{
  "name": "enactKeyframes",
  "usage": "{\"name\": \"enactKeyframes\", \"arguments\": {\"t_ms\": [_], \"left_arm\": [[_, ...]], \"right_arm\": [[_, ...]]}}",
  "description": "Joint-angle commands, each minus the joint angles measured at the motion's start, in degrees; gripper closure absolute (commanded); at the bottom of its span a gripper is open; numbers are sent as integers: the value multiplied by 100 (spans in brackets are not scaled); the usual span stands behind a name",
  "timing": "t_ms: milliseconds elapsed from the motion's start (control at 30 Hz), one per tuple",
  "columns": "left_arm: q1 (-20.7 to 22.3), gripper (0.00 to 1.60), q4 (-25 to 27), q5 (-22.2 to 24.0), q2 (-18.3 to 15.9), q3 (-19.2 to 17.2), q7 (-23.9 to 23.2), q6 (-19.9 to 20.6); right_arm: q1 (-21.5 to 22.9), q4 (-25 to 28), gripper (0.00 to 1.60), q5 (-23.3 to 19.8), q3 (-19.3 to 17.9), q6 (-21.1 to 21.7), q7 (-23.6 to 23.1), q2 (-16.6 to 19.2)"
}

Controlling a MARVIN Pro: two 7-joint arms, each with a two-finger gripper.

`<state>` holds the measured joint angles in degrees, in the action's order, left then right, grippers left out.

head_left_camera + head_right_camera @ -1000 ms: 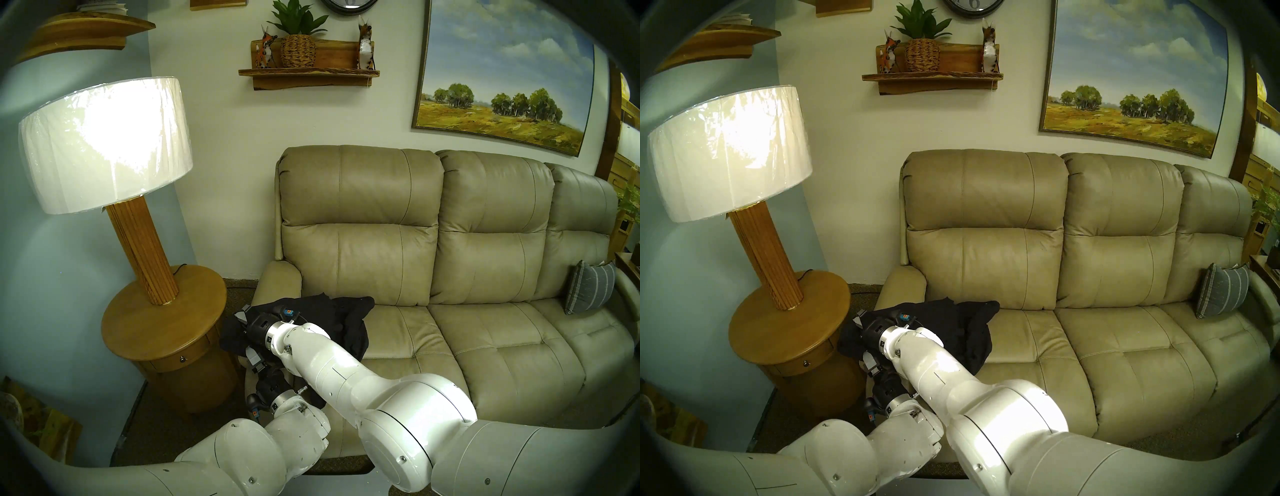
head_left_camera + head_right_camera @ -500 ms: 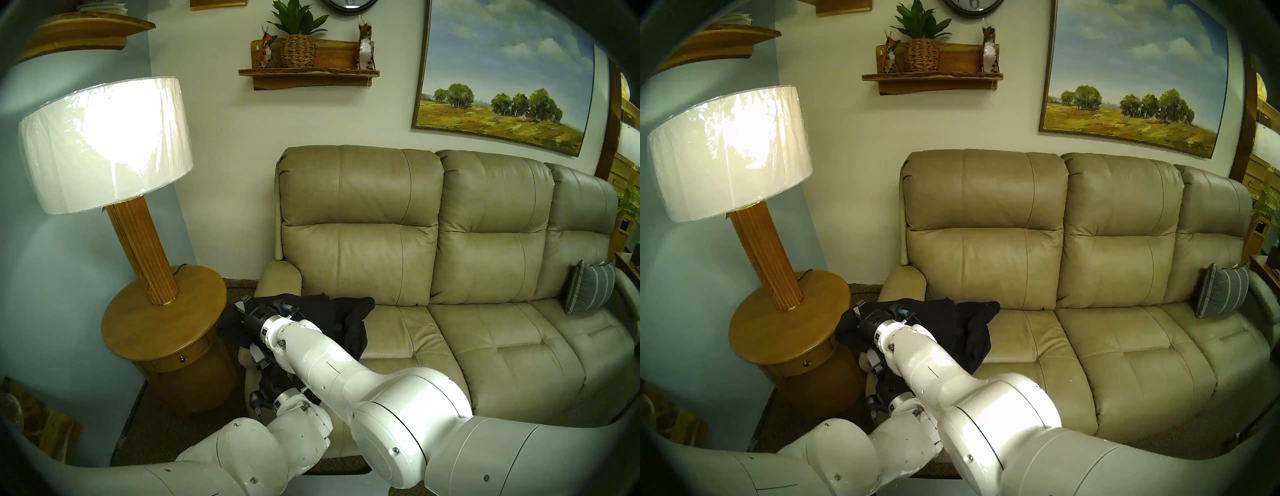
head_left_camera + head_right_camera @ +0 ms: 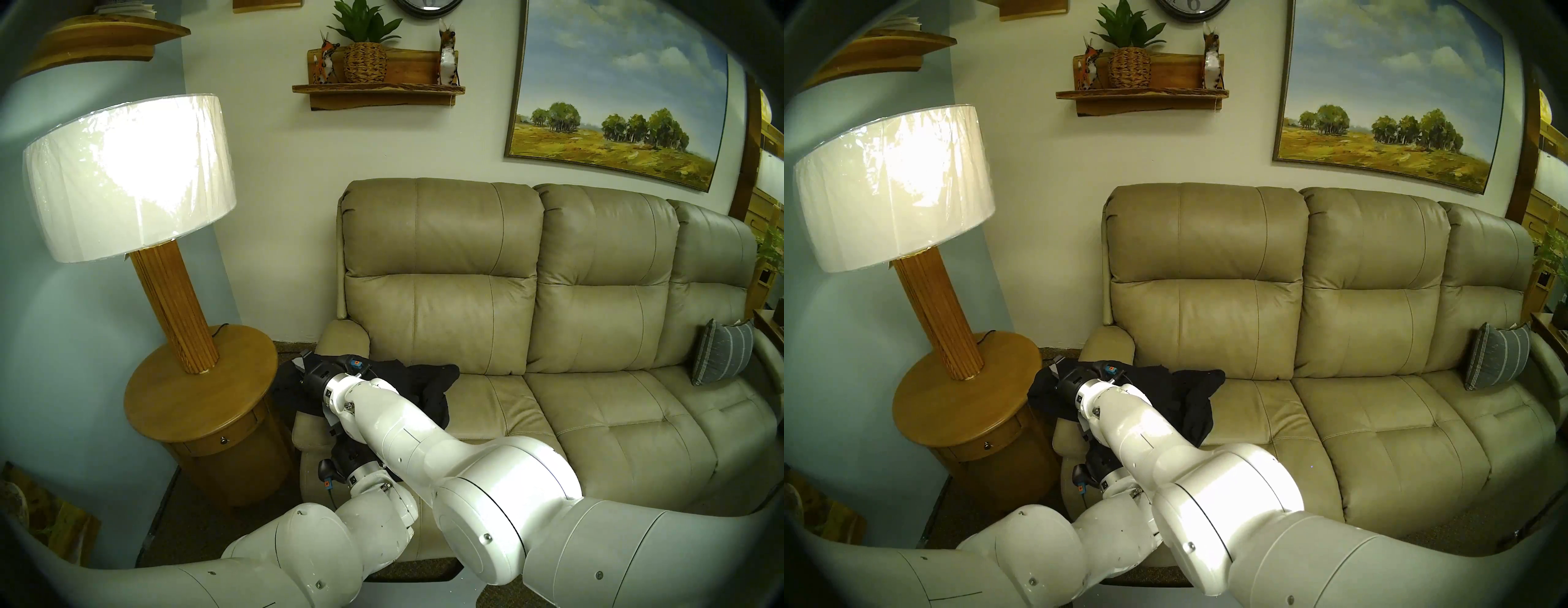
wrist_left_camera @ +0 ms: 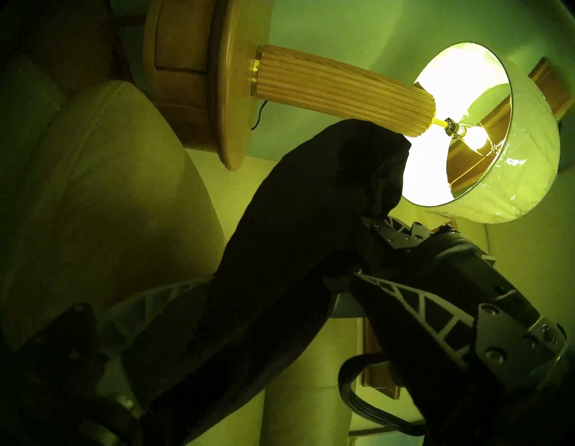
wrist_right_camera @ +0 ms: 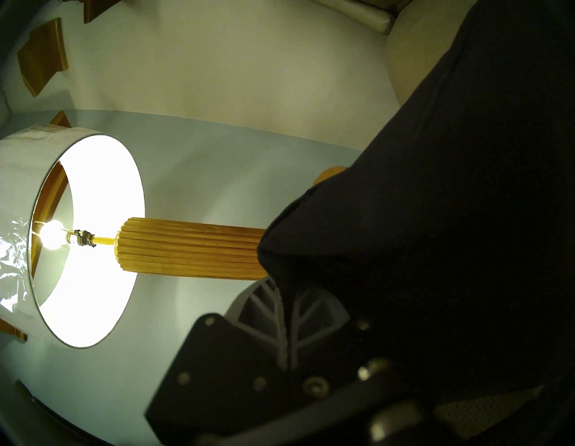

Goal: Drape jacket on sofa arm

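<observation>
a lit lamp (image 3: 127,178) stands on a round wooden side table (image 3: 199,395) at the far left. just right of it is the sofa arm (image 3: 343,339), with the black jacket (image 3: 424,386) bunched across its middle and spilling onto the left seat cushion. the right gripper (image 3: 302,364) is clamped shut on a fold of the jacket above the sofa arm, on the side toward the table. the left gripper (image 4: 270,280), lower and mostly hidden behind the right arm, has its fingers (image 4: 413,305) spread wide either side of a hanging length of jacket without pinching it. at the sofa's far right end leans a grey striped pillow (image 3: 721,356).
</observation>
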<state>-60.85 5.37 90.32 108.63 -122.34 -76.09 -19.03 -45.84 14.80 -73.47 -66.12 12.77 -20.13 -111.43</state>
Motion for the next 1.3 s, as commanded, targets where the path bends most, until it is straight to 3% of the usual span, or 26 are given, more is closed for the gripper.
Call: {"name": "enactKeyframes", "arguments": {"t_ms": [0,33,67,233,267,300,333,367,400,467,533,667,700,1267], "left_arm": [[254,45,36,-69,201,79,-155,5],[260,71,36,-76,208,87,-162,4],[271,78,36,-82,220,93,-167,5],[303,85,36,-102,250,111,-181,-5],[304,95,36,-115,258,124,-197,-4],[304,95,36,-115,258,124,-197,-4],[308,98,36,-109,259,118,-189,-11],[311,101,36,-115,266,122,-200,-14],[313,104,36,-105,265,109,-192,-21],[322,129,36,-57,281,57,-215,-45],[332,151,36,3,294,-7,-231,-69],[359,160,36,123,324,-149,-256,-125],[363,160,36,146,329,-179,-272,-137],[645,160,353,544,600,-565,-635,-370]], "right_arm": [[392,147,160,-2,21,169,18,-129],[402,141,160,-4,20,186,25,-125],[418,130,160,-8,19,212,39,-121],[475,85,160,-21,12,325,97,-124],[480,69,160,-24,11,342,98,-115],[480,69,160,-24,11,342,98,-115],[489,63,154,-27,9,364,116,-119],[496,45,124,-31,6,385,122,-113],[498,40,112,-35,3,402,134,-114],[501,7,92,-52,-15,444,148,-82],[497,-2,90,-74,-40,461,161,-48],[490,3,80,-106,-92,458,177,59],[494,2,0,-116,-111,461,170,114],[598,71,0,-586,-1004,342,-249,1424]]}}
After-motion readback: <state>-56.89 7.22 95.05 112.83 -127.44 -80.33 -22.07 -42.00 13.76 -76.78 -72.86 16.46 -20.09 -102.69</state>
